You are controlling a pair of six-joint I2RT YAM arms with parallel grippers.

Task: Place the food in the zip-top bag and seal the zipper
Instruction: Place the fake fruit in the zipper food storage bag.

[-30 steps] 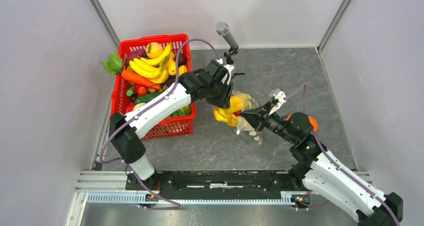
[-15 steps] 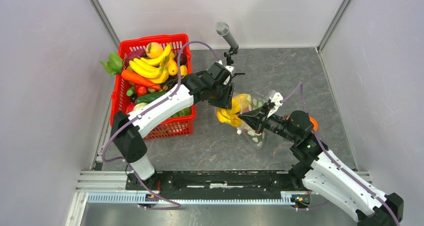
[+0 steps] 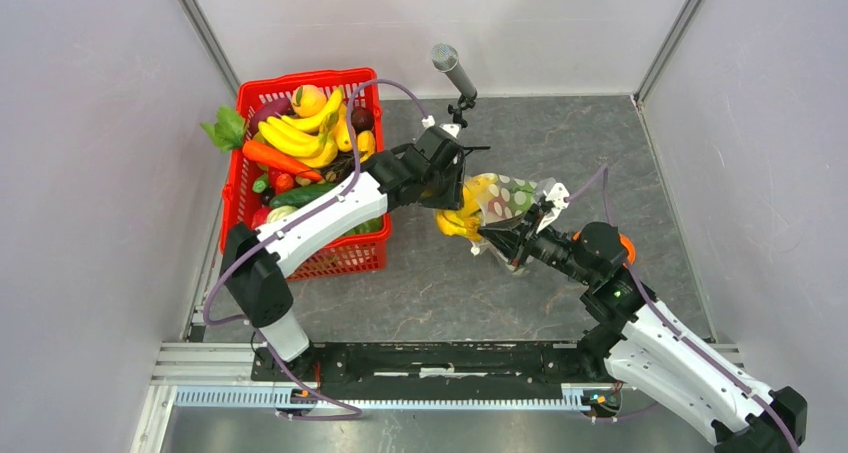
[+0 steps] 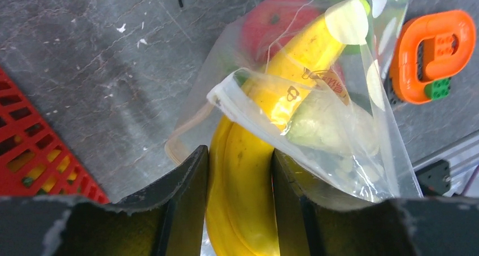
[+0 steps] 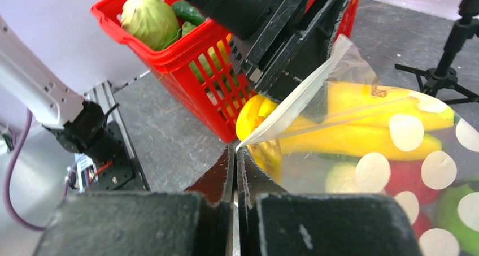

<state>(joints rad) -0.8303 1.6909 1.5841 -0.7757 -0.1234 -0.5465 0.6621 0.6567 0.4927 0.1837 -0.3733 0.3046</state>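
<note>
My left gripper (image 4: 238, 153) is shut on a bunch of yellow bananas (image 4: 243, 177), part of the food. Their far end lies inside the mouth of the clear dotted zip-top bag (image 4: 344, 143). A red piece (image 4: 271, 24) and something green show through the plastic. From above, the bananas (image 3: 460, 220) hang at the bag (image 3: 512, 199) mid-table. The right gripper (image 5: 235, 150) is shut on the white zipper (image 5: 294, 106) at the mouth's edge, holding the bag (image 5: 395, 171) raised. The zipper (image 4: 244, 112) stands open over the bananas (image 5: 361, 138).
A red lattice basket (image 3: 312, 261) at the left holds more toy food, among them bananas, a carrot and a cabbage (image 5: 149, 21). A microphone on a small tripod (image 3: 453, 71) stands just behind the left gripper (image 3: 447, 178). Grey walls close in both sides.
The right gripper has kept holding the bag's mouth in place. The left gripper has edged the bananas further into it.
</note>
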